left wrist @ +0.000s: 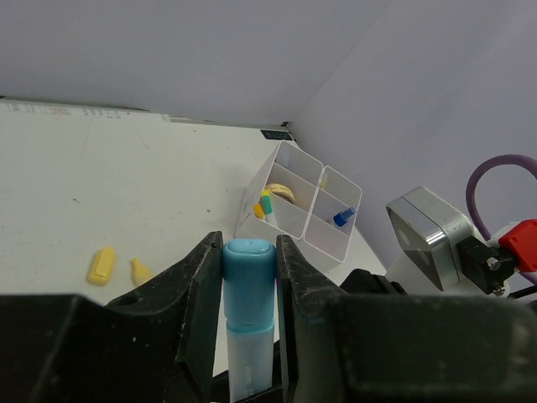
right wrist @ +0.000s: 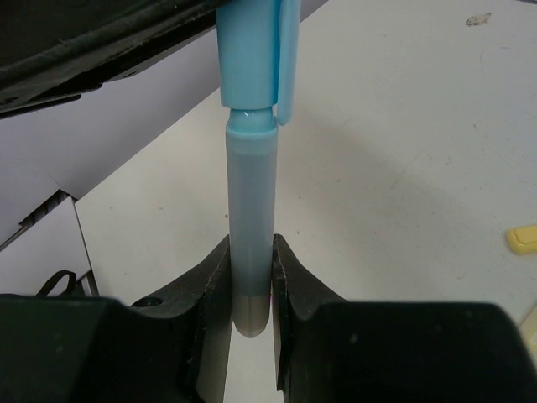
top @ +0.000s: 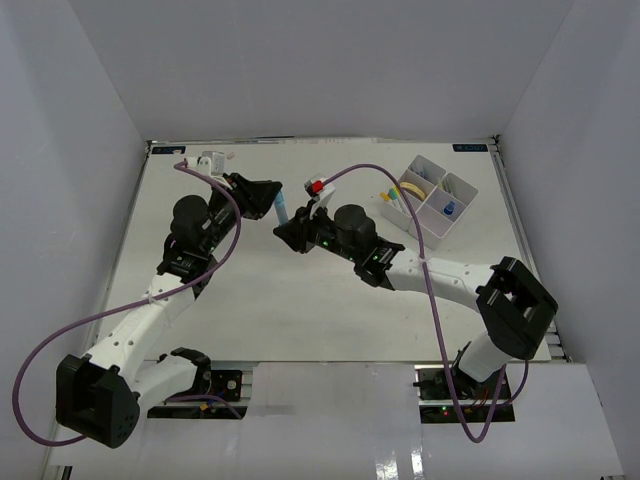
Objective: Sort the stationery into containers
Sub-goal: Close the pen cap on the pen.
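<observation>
In the top view, a blue-capped pen (top: 281, 208) is seen in the upper middle of the frame, above the table (top: 300, 300), gripped at both ends. The left claw (top: 274, 197) is clenched on its upper end and the right claw (top: 288, 232) on its lower end. The white tray (top: 428, 228) is placed at the upper right, well apart from the pen, and small items are seen in its four compartments. In the left wrist view, the pen's blue cap is pinched between the two dark fingers at the lower middle, with the paler barrel running down out of frame below it. The tray is seen right of centre, with a tan ring (left wrist: 281, 191) and short coloured pens in its left compartments and a small blue-capped bottle (left wrist: 342, 217) in a right one. Two yellow pieces (left wrist: 101, 265) are lying on the table at the lower left, just beside each other. In the right wrist view, the pen is shown upright in the centre, its grey barrel clamped between the fingers at the bottom, while the cap at the top is gripped by the left claw. Another yellow item (right wrist: 522, 238) is cut off by the right edge.
</observation>
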Controlling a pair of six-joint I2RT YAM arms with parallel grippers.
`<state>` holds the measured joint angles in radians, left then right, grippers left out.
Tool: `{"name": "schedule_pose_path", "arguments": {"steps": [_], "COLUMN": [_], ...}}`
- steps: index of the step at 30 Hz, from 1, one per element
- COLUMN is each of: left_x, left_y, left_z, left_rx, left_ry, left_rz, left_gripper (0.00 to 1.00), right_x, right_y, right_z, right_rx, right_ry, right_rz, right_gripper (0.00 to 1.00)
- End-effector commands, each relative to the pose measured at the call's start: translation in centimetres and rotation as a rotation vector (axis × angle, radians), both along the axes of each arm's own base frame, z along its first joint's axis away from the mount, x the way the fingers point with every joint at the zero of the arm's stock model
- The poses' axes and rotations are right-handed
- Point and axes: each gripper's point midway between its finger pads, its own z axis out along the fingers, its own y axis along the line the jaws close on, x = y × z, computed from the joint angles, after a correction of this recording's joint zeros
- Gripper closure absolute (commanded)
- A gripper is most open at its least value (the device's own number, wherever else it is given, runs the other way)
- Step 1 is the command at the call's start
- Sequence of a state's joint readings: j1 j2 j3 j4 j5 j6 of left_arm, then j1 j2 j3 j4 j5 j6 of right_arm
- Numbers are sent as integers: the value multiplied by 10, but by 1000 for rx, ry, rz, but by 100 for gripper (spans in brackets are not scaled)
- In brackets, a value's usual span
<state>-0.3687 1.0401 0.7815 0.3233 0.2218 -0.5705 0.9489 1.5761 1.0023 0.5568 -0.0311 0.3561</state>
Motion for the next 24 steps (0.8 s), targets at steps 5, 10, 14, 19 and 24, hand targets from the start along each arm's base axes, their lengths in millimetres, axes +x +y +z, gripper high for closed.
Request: {"name": "schedule_pose_path", "arguments": {"steps": [5,10,14,19,24], "left_x": [-10,-18,-26,-23,-19], "left_y": [-13,-22,-19,-11,-15], "left_z": [2,1,-2,-10,-18], "left_rx": [-11,7,14,28,59], "left_ry": [-24,-50,-67,-55,-53], "left_rz": [-79,-111,-103,-56,-68], "left_gripper": [86,87,86,86,86], "right_x": [8,13,15,5,-2], "right_y": [-2,-6,-14,-18,-21], "right_z": [62,69,79,93,94], "right_rx": [119,137,155,188,197], "right_ry": [-132,-144,-156,-177,-177], "right_rz": [-16,-34,-50,-21,-2], "right_gripper": [92,92,92,92,92]}}
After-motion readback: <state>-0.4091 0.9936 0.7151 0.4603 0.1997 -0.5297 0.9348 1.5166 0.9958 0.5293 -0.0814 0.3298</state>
